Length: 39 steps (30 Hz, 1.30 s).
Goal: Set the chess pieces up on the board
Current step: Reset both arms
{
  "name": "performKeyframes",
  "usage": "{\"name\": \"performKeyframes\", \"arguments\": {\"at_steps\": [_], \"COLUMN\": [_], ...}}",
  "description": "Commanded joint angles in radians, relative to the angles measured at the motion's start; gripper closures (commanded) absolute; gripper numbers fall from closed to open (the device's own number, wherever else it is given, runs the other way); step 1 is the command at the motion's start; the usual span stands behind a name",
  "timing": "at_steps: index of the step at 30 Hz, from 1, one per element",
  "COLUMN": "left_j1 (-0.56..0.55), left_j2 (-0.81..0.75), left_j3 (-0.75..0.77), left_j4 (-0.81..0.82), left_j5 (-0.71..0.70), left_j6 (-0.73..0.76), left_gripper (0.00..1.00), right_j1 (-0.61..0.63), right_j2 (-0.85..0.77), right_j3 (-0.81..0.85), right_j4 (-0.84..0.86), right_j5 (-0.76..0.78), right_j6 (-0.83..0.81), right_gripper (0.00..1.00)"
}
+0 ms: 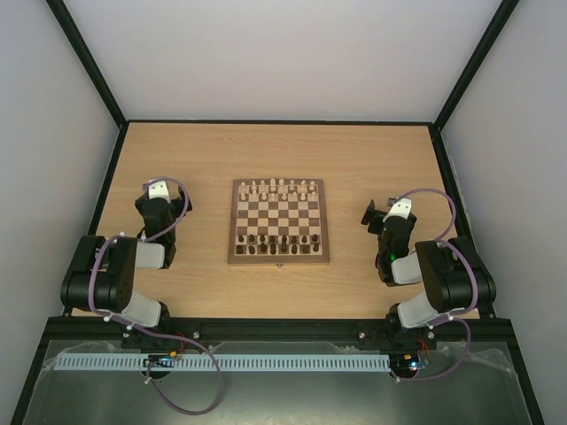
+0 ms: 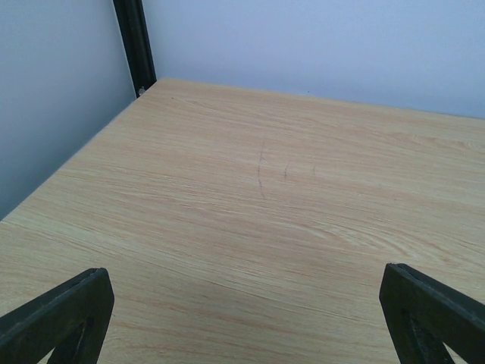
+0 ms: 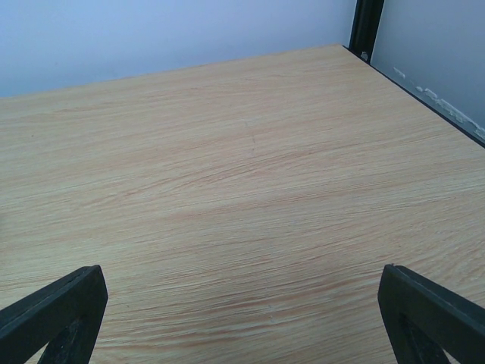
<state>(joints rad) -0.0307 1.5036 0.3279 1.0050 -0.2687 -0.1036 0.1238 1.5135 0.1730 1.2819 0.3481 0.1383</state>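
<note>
The chess pieces [image 1: 279,241], between our left fingers [image 2: 64,315] and right fingers [image 3: 428,307], both spread empty, look light and tippy; we'd pinch one mid-body.

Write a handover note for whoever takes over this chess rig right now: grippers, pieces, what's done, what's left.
Left gripper: open, empty, over the table left of the board.
Right gripper: open, empty, right of the board.
Chess pieces: dark ones stand in the board's two near rows, cream pieces along its far side.
Done: no piece seen off the board.
Left: check each square up close; the pieces are too small to judge here.
</note>
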Motion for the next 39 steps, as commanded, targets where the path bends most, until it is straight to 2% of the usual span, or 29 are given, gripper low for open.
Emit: {"name": "performKeyframes", "arguments": {"at_steps": [1,5,7,8,11,12,13,39], "left_j1": [-0.002,-0.002,0.007,0.008,0.015,0.016,0.014,0.011], "left_j2": [-0.002,-0.004,0.036,0.009,0.013,0.028,0.019,0.017], "left_j3": [-0.007,-0.029,-0.123,-0.124,-0.087,-0.095,-0.086,-0.081], "left_j4": [0.067,0.11,0.346,0.269,0.21,0.256,0.216,0.21], "left_j5": [0.015,0.021,0.063,0.07,0.061,0.062,0.059,0.056], "left_j6": [0.01,0.01,0.028,0.022,0.007,0.013,0.01,0.013], "left_gripper": [0.01,0.01,0.01,0.01,0.01,0.01,0.01,0.01], "right_j1": [-0.004,-0.004,-0.005,-0.005,-0.005,-0.005,-0.005,-0.013], "right_j2": [0.004,0.003,0.003,0.004,0.003,0.004,0.003,0.004], "right_j3": [0.019,0.02,0.018,0.019,0.02,0.019,0.02,0.026], "right_j4": [0.033,0.031,0.032,0.032,0.031,0.03,0.029,0.015], "right_j5": [0.011,0.011,0.011,0.011,0.011,0.011,0.011,0.001], "right_j6": [-0.006,-0.006,-0.005,-0.005,-0.006,-0.006,-0.006,-0.002], "right_gripper": [0.01,0.02,0.02,0.01,0.02,0.01,0.01,0.01]}}
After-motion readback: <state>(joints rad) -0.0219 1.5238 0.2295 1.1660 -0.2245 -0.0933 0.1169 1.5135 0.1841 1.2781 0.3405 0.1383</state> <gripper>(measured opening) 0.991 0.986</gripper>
